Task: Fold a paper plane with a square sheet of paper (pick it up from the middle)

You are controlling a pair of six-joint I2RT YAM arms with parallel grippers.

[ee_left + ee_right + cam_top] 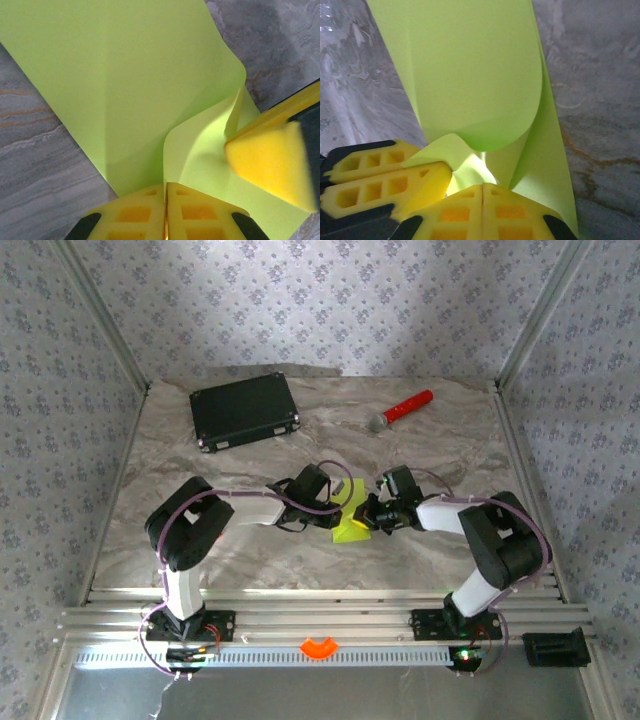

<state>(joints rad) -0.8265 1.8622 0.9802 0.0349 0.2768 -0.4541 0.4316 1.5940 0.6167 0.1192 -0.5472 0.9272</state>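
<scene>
The marble-patterned table (250,560) takes up the middle of the top view. A black case (245,410) lies flat at its upper left and a red-handled microphone (402,409) at its upper right, both well apart from the work and out of its way. The two arms reach in from the lower edge of the frame and meet just below centre. The lime sheet of paper (352,522) sits between them there, partly folded and not lying flat.

The left gripper (166,212) shows at the bottom of its own wrist view, its yellow fingers pressed together. They pinch the sheet where a curled flap meets the larger panel, a hold that looks meant to anchor the paper so the fold cannot slide. The right gripper (483,210) sits at the bottom of its wrist view, fingers likewise pressed together on the sheet's lower edge. Above them a flap rolls over in a soft curve and is not yet creased.

Each wrist view also catches the other gripper against the paper, at the right of the left view and at the lower left of the right view, so the two grips are just beside each other. From above the pinch points are too small to tell apart; I judge this an early fold, with no pointed dart formed yet
</scene>
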